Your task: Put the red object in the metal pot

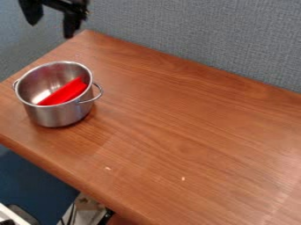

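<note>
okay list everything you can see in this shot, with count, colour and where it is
pot: one, shiny metal, left end of the table, small handle on its right side
red object: one, bright red, lying inside the pot
table: one, brown wood, fills most of the view
wall: one, grey-blue, behind the table
gripper: one, black, top left corner, above and behind the pot, open, holding nothing
</note>
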Controlling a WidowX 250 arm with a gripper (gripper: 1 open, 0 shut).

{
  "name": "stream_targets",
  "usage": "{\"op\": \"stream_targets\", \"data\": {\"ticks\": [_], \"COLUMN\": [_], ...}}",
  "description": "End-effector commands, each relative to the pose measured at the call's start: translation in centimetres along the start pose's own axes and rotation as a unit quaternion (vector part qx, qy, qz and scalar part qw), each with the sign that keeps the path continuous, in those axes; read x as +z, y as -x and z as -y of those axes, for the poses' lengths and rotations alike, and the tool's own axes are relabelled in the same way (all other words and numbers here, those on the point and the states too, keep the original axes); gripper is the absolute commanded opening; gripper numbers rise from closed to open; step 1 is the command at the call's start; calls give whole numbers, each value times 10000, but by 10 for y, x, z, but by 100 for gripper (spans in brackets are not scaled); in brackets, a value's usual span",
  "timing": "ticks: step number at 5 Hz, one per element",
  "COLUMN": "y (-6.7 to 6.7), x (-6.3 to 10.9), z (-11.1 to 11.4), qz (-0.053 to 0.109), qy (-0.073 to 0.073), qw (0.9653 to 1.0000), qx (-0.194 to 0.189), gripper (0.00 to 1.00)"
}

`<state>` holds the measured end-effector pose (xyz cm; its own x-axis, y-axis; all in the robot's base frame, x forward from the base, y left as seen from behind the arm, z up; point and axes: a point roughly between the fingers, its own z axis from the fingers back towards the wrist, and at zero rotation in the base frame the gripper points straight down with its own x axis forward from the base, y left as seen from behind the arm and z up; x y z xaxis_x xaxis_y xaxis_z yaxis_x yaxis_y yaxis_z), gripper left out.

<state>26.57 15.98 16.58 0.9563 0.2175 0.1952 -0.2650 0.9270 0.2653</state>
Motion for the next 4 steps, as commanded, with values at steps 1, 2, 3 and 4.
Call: {"op": "stream_targets", "data": {"ticks": [1,2,3,4], "y": [-5,-3,2,9], "x": [20,21,29,30], "z": [-8,-19,8,41], "qz": [308,251,205,165], "qy": [137,71,398,624], "qw": [9989,9985,9981,9969], "qx": [-319,-489,-427,-445], "gripper": [100,100,100,100]}}
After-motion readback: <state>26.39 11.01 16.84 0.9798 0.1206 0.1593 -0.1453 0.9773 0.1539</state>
